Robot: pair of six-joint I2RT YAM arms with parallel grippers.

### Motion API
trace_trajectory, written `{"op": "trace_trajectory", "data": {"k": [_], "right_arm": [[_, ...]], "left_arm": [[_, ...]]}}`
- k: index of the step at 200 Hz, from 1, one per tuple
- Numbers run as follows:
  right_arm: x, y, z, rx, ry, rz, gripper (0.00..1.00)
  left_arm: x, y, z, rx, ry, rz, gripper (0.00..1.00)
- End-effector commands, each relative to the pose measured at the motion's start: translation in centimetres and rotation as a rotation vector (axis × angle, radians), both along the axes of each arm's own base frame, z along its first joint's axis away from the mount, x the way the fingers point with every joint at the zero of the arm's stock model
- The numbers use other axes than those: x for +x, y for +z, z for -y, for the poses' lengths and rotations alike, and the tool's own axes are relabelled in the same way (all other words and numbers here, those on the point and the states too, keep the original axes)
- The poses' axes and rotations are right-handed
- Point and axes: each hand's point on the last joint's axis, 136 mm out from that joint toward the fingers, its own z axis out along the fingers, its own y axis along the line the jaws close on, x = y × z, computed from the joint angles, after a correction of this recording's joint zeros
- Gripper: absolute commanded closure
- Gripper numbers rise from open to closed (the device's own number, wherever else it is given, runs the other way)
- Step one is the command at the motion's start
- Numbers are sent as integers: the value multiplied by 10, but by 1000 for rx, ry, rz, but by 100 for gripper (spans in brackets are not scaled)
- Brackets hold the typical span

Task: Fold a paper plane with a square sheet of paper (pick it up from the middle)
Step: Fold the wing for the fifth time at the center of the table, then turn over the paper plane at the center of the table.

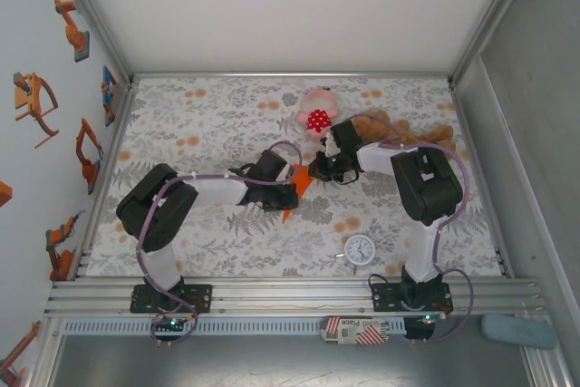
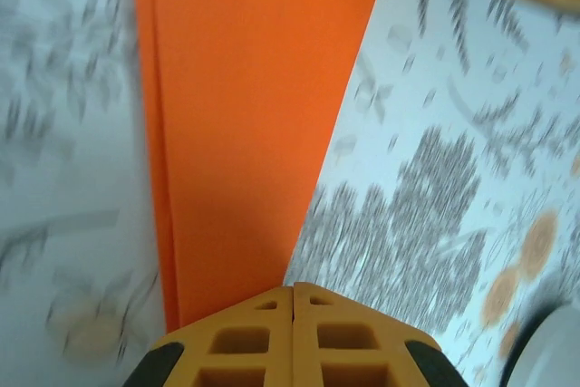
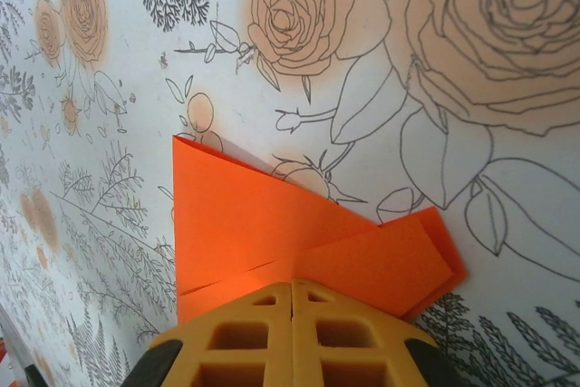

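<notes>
Paper, bright orange and folded into a narrow wedge, lies flat on the floral bench near its middle, between the two arms. The left hand and the right hand each have their fingers pressed together, tips at the wedge's edge. Whether either hand pinches it cannot be told.

This is looking like a robotics lab cell. A left arm and a right arm are sitting bolted to an aluminium rail at the near edge of a counter wearing a floral cloth. Plain white panels and metal frame posts are boxing it in, with robot-arm stickers decorating the left wall.
</notes>
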Motion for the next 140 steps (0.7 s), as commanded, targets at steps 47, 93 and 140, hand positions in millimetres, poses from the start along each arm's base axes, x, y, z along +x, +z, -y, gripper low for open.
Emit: {"op": "trace_trajectory", "data": {"k": [47,93,140], "right_arm": [[-8,35,8,-69,12,31,100],[-15,79,14,-197,-50,106,69],[-30,78,11,-373,-212,83,42]], "left_arm": [[13,64,-35,-20,77,122,78],[40,100,-87,0,219,216,45],[54,116,-152,96,399,286,17]]}}
